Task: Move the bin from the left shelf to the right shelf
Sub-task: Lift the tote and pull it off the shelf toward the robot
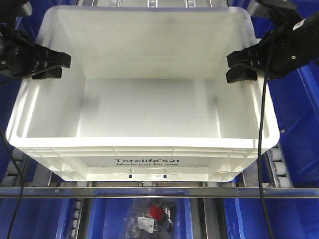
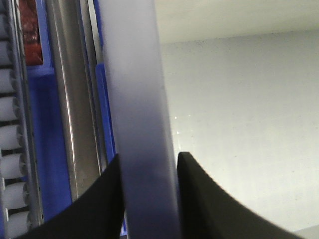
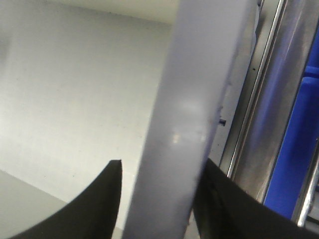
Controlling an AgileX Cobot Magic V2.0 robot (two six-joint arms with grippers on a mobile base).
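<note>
Bin (image 1: 149, 104), white and open-topped, is held level above a roller shelf (image 1: 280, 169), its printed side facing near, just behind a metal rail (image 1: 149, 191). Left fingers (image 2: 99, 209) are clamped on its left rim, one inside the wall and one outside. Right fingers (image 3: 99, 204) grip the right rim likewise. Blue bins (image 1: 299, 124) flank it, and another below holds a bagged item (image 1: 154, 215).

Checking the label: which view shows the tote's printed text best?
The exterior front-facing view: the black print faces it on the white tote's near side. Both wrist views show only rim and inner wall, no print.
</note>
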